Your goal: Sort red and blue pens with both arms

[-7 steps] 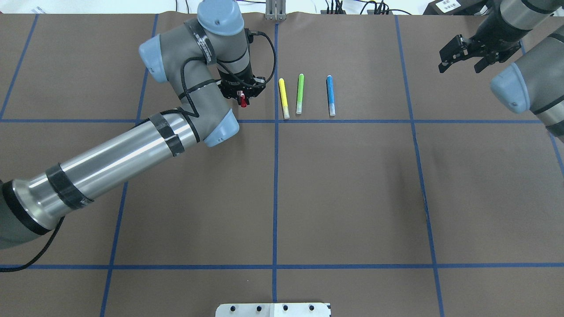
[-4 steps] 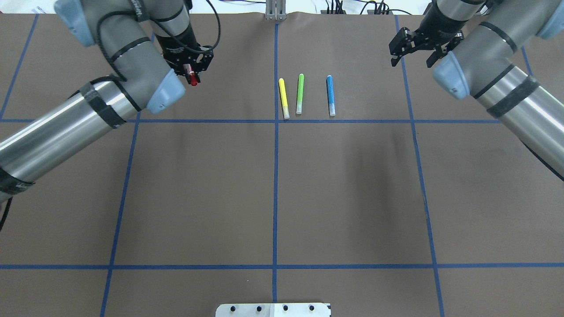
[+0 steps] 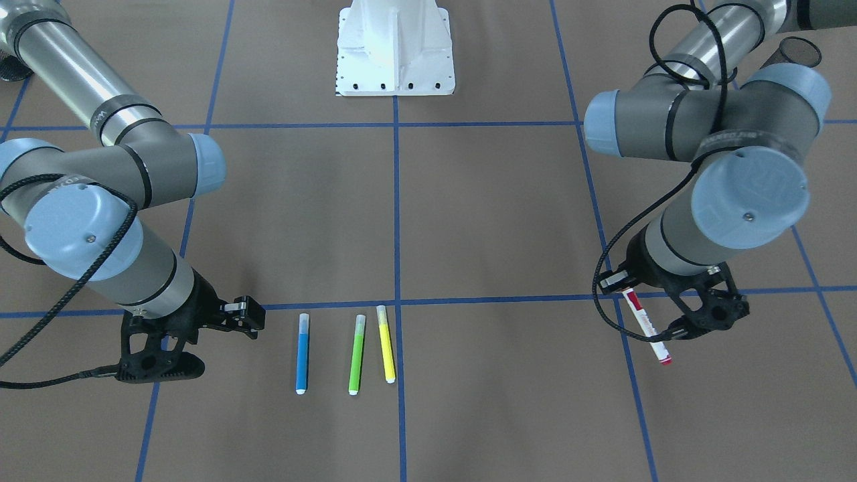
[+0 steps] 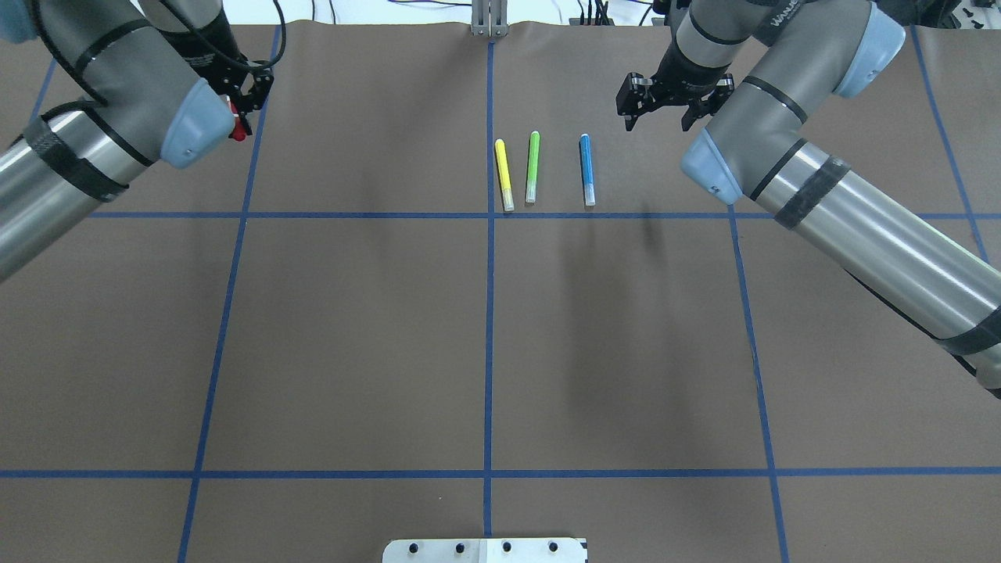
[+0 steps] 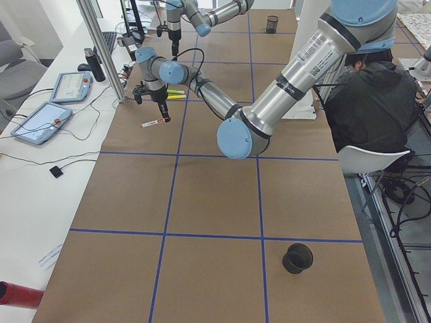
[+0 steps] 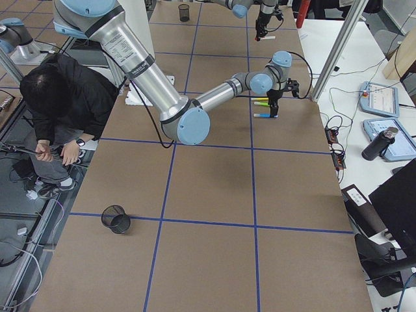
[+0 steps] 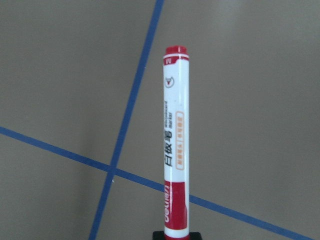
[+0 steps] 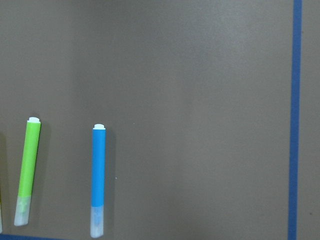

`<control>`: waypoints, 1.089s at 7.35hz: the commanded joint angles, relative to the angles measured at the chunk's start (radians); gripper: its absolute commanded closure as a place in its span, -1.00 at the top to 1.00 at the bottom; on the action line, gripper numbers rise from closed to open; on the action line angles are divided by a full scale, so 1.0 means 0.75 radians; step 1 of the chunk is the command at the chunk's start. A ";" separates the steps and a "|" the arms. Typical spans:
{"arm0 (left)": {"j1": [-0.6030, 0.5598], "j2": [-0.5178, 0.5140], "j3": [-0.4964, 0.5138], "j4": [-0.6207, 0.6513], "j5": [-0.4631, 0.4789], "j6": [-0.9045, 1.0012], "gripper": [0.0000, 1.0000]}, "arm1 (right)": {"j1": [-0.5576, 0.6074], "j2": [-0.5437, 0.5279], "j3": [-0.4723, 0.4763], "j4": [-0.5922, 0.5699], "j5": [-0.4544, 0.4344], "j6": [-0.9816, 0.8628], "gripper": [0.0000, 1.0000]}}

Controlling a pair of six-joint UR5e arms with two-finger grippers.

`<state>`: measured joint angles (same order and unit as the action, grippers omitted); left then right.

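The slim blue-barrelled pen with a pale clear cap (image 4: 586, 168) lies flat on the brown paper-covered table with blue tape lines (image 4: 626, 352), and it is the mark from which everything here is placed. Just beside it, on the robot's left, lies a green marker with a clear cap (image 4: 532, 166), parallel to it. One place further from the blue pen on that same side lies a yellow marker with a clear cap (image 4: 504, 173), also parallel. None of the three touches another.

The black two-finger right gripper (image 4: 661, 109) hangs near the blue pen, off its far end and a little to the robot's right. Its jaws are spread wide with nothing between them. Its wrist camera looks down on the blue pen and the green marker.

The black left gripper (image 3: 689, 321) is well apart from the blue pen, past the yellow marker on the robot's left. It is clamped on the white-barrelled pen with red ends (image 3: 646, 326), which is held clear of the table and tilted, most of its barrel sticking out beyond the fingers
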<state>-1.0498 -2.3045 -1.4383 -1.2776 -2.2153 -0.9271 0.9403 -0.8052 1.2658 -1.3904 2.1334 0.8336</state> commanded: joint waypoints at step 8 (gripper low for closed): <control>-0.202 0.168 -0.072 0.227 0.131 0.410 -1.00 | -0.194 0.151 -0.303 0.214 -0.184 0.181 0.77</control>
<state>-1.1989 -2.1792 -1.4770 -1.1441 -2.1169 -0.6433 0.8047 -0.6890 1.0430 -1.2307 1.9964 0.9619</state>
